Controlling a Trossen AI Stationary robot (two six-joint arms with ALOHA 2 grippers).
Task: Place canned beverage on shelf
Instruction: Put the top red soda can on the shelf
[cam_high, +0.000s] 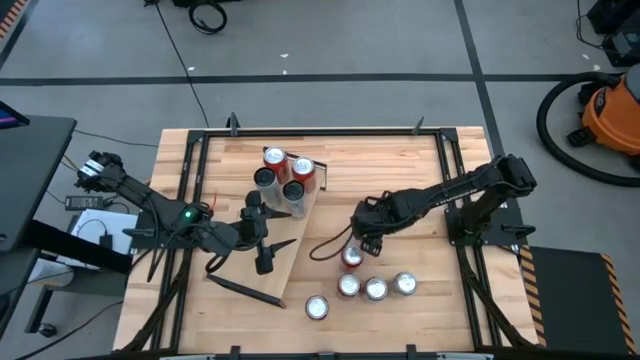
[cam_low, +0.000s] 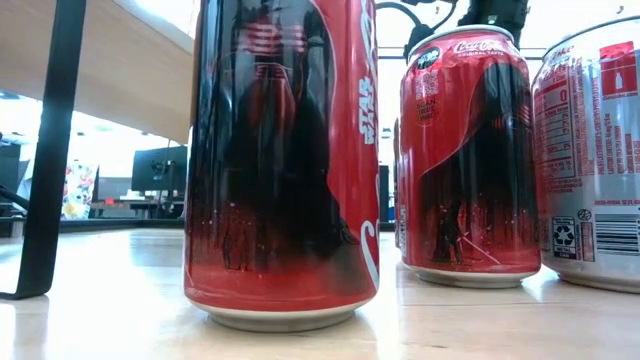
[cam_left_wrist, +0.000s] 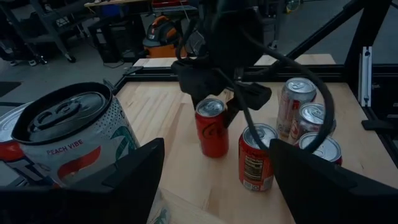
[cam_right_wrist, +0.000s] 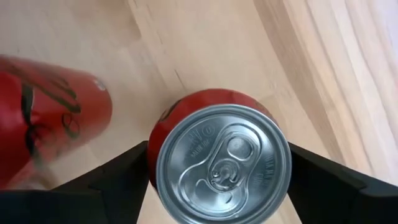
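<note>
The red can stands upright on the table, just behind a row of three more cans, with a fifth can off to their left. The right gripper sits directly over it; in the right wrist view the can's top lies between the two fingers, which stand apart on either side, and whether they touch its wall I cannot tell. The can's long axis is vertical, so the grip comes from above. The shelf lies to the can's left, already carrying four cans at its far end. The left gripper hovers over the shelf's middle, fingers apart and empty. The right arm is plainly the nearer one.
</note>
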